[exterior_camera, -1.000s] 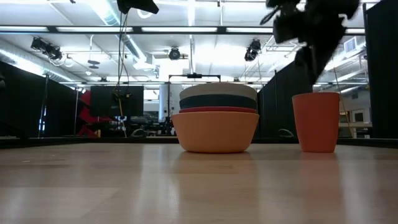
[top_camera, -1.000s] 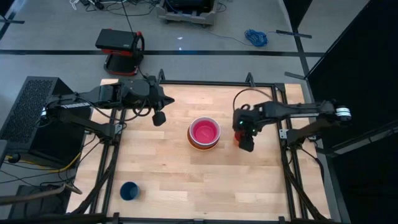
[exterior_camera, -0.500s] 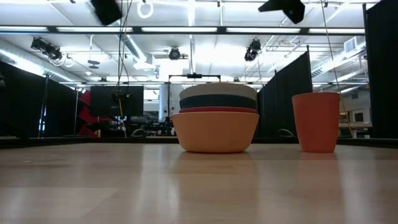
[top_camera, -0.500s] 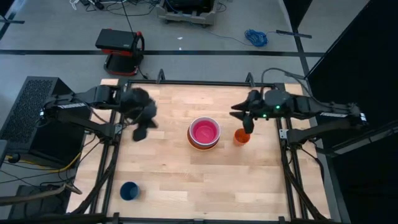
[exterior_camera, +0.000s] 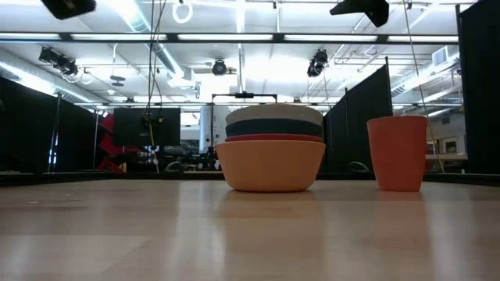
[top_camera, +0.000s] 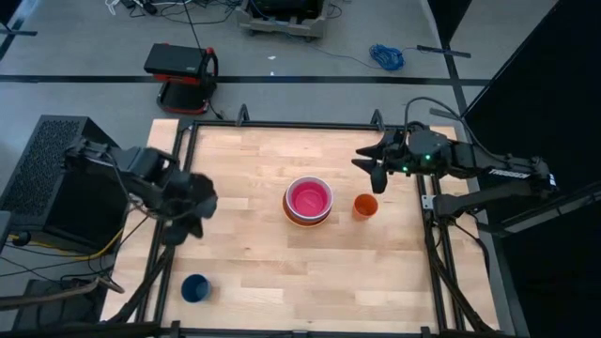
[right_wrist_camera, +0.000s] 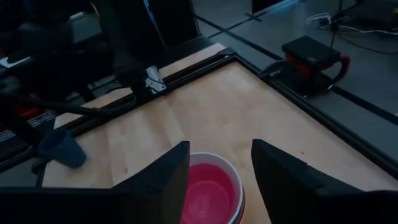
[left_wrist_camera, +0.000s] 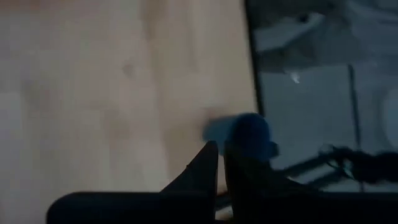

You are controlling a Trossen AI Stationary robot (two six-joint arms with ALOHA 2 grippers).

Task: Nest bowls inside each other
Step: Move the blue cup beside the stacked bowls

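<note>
The bowls (top_camera: 308,200) stand nested in one stack at the table's middle, pink on top; the low view shows the stack (exterior_camera: 272,152) resting on the orange bowl, with red, teal-blue and white rims above. My right gripper (top_camera: 368,164) hangs open, high above the far right part, right of the stack, which also shows beyond its fingers (right_wrist_camera: 211,193). My left gripper (top_camera: 180,230) slants down over the table's left side, its fingers (left_wrist_camera: 208,163) a narrow slit apart and holding nothing.
A small orange cup (top_camera: 365,206) stands upright just right of the stack, below my right gripper. A dark blue cup (top_camera: 195,287) sits near the front left corner, ahead of my left fingertips (left_wrist_camera: 245,134). Black frame rails (top_camera: 282,125) edge the table.
My left gripper has swung from the far left part of the table toward its near left, tipping from about level to slanting down toward the dark blue cup. My right gripper has risen from just over the orange cup and drawn back toward the far right, tipping up.
</note>
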